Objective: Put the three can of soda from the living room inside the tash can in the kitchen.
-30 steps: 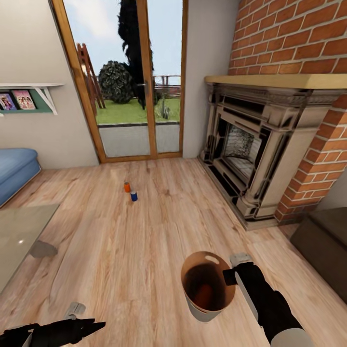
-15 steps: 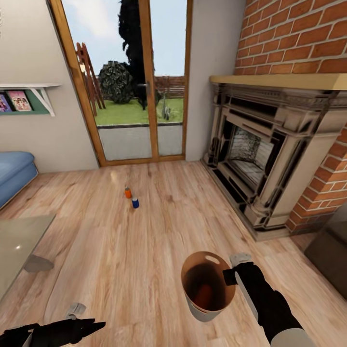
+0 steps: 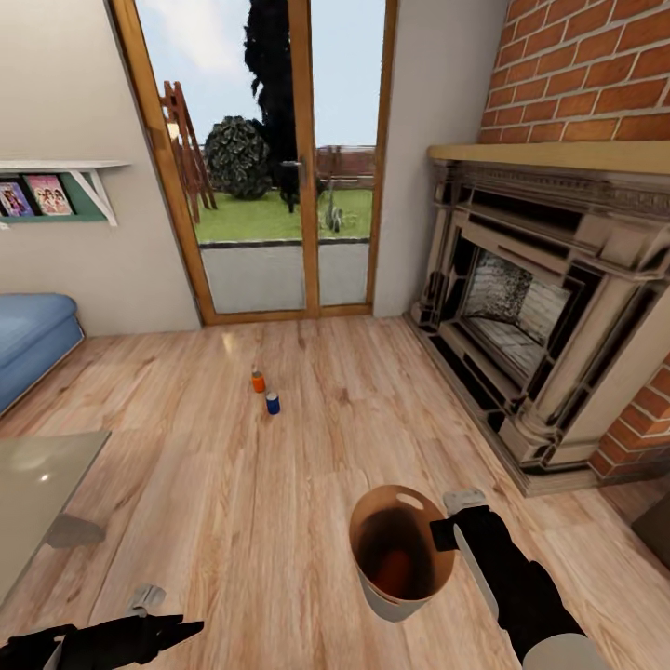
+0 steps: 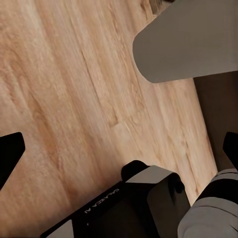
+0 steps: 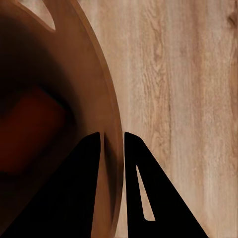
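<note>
Right pincer (image 5: pixel 111 144) clamps bin (image 3: pixel 370 521) — fireplace (image 3: pixel 540 316) nearby

Light honey-toned wood plank floor (image 3: pixel 279 484), streaked with darker grain. On it, an orange-red soda can (image 3: pixel 258 381) and a dark blue soda can (image 3: pixel 273 403) with a pale silvery top. The trash can (image 3: pixel 402 521) shows tan-brown at the rim, dark brown inside, pale grey on the outer wall, with a reddish-orange patch glowing at the bottom. Black right gripper (image 5: pixel 111 144), black fingers (image 5: pixel 89 163); black left gripper (image 3: pixel 154 635). Red brick chimney wall (image 3: pixel 596 74) with pale mortar, a tan mantel shelf (image 3: pixel 549 156), a cream and black fireplace surround (image 3: pixel 549 307). Blue sofa (image 3: pixel 33 330), orange-brown door frame (image 3: pixel 304 158), green lawn (image 3: pixel 270 219) beyond the glass.
</note>
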